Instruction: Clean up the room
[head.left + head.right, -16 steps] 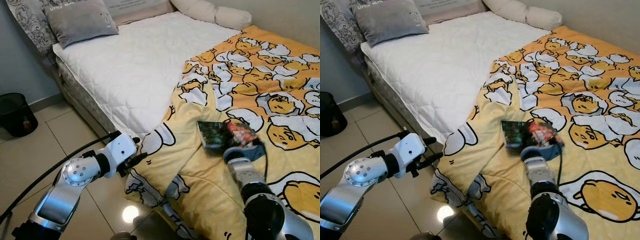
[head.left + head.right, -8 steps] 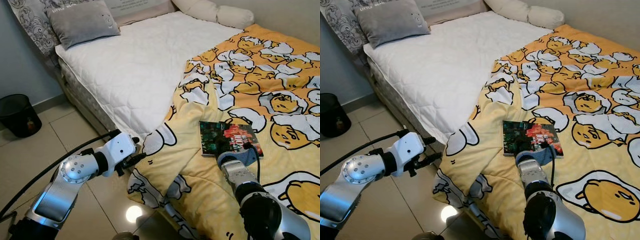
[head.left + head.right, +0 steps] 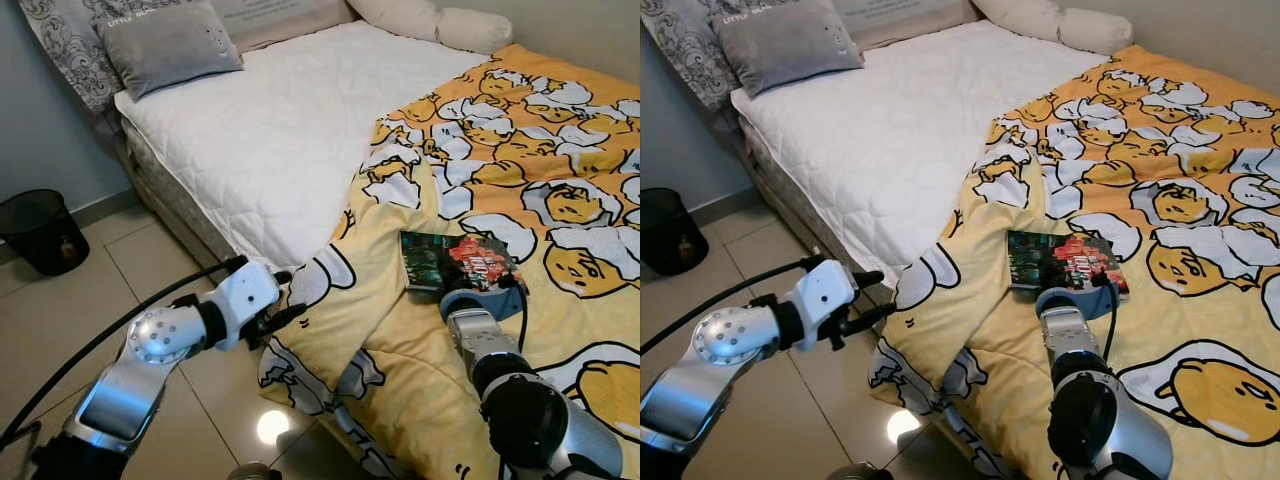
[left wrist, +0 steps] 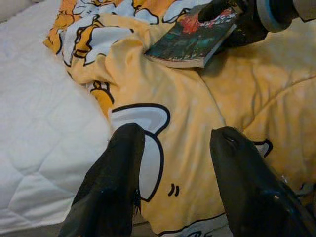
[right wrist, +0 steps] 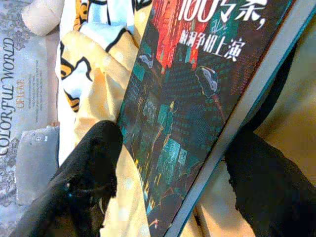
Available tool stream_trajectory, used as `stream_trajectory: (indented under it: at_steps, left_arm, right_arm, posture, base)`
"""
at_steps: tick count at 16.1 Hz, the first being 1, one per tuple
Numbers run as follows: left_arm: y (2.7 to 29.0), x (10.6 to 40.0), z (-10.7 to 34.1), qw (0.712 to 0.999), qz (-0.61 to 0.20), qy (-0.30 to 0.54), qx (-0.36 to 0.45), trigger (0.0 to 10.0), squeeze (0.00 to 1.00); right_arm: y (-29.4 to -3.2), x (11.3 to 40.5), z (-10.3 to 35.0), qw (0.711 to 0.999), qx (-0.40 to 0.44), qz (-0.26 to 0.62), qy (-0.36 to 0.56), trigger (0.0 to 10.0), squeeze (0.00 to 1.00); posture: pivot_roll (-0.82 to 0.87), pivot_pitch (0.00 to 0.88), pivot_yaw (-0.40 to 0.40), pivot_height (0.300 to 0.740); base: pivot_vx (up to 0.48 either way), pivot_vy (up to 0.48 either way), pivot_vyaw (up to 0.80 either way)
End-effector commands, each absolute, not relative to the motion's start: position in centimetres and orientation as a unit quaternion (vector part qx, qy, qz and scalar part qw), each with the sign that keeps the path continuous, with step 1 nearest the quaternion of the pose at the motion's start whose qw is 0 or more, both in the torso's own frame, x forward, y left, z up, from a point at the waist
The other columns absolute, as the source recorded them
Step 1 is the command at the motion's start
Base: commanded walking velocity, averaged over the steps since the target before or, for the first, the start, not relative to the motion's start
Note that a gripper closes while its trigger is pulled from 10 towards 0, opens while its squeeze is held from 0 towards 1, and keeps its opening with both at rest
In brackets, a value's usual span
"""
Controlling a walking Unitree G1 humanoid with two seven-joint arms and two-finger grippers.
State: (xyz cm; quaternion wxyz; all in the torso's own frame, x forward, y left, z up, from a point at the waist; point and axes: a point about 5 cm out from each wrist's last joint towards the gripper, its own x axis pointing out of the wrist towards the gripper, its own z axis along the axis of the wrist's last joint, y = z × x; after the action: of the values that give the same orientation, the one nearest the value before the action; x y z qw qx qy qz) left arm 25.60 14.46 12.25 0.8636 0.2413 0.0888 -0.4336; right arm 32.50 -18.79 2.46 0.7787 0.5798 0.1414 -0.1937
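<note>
While on quilt (image 3: 560, 190), book (image 3: 455, 262), right fingers (image 5: 89, 163) astride

Head stereo pair: both eyes look fwd and down on the bed (image 3: 270, 150) from its foot-side corner, mid-range; floor at lower left of frame, blanket (image 3: 520, 150) at right. Left wrist cam: low, close, looks along its fingers (image 4: 111, 192) across the blanket to the book (image 4: 195, 39) at upper right. Right wrist cam: v. close on the same book (image 5: 197, 98), shared w/ all views.

Right pincer (image 5: 168, 163) fingertips hidden behind the book (image 5: 197, 98)
</note>
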Motion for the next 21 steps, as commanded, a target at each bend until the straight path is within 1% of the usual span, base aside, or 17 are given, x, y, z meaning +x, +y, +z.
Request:
stream_trajectory:
  at_steps: [1,4,16,18,21]
  left_arm:
    - [14.6,25.71,12.49,0.862,-0.433,0.089,0.246,10.0,0.2]
    - [14.93,25.49,12.35,0.863,-0.431,0.092,0.248,10.0,0.21]
    - [14.3,25.67,12.08,0.864,-0.434,0.09,0.239,10.0,0.2]
    - [14.15,25.86,12.12,0.865,-0.433,0.087,0.238,10.0,0.2]
    - [13.94,26.15,12.01,0.874,-0.42,0.082,0.229,10.0,0.2]
  right_arm:
    - [-18.84,32.93,2.98,0.783,0.577,-0.191,0.134,0.0,0.0]
    - [-18.52,32.91,2.87,0.781,0.578,-0.193,0.138,0.0,0.0]
    - [-18.61,32.52,2.42,0.788,0.564,-0.194,0.15,0.0,0.0]
    - [-18.71,32.43,2.34,0.792,0.559,-0.194,0.15,0.0,0.0]
    - [-19.05,32.73,3.02,0.819,0.536,-0.165,0.123,0.0,0.0]
  posture:
    - [0.12,0.0,0.035,0.74]
    - [0.12,0.0,0.037,0.74]
    - [0.11,0.0,0.029,0.74]
    - [0.1,0.0,0.028,0.74]
    - [0.07,0.0,0.025,0.74]
  base:
    - [0.0,0.0,0.0]
    - [0.0,0.0,0.0]
    - [0.0,0.0,0.0]
    - [0.0,0.0,0.0]
    - [0.0,0.0,0.0]
